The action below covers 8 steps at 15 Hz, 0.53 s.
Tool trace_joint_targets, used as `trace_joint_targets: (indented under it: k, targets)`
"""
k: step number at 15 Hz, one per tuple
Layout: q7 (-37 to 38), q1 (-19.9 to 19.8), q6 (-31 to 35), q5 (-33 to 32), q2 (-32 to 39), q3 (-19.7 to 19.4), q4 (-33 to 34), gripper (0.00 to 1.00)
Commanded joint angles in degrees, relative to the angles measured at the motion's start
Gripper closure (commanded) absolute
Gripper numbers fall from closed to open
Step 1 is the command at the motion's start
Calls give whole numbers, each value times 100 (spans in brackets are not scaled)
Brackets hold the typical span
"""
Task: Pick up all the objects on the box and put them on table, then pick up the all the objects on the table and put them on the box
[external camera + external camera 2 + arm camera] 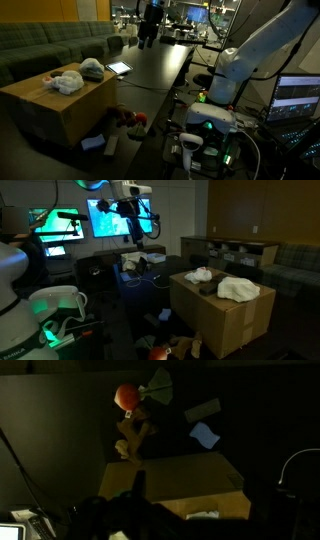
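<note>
The brown box point(50, 110) point(222, 315) carries a white fluffy toy point(65, 82) point(238, 288) and a pale grey cloth point(92, 68) point(200, 275) on its top. Beside the box, on a low dark surface, lie a red toy point(128, 118) point(125, 397), a grey bar point(110, 143) point(203, 409) and a blue piece point(92, 143) point(204, 434). My gripper point(148, 28) point(128, 208) point(195, 495) hangs high up near the brown box, open and empty. In the wrist view the box point(170, 475) lies far below it.
A tablet point(119, 68) with a bright screen rests on the table next to the box. A green sofa point(50, 45) runs behind the box. Lit monitors point(115, 220) and the arm's base point(215, 120) with cables stand at the table's other side.
</note>
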Motion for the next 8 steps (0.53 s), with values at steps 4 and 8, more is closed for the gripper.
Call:
trace_joint_targets:
  k: [4, 8]
  targets:
    - [357, 21, 1063, -836, 2484, 179, 1736, 0]
    - [385, 128, 1296, -1364, 3552, 92, 2676, 0]
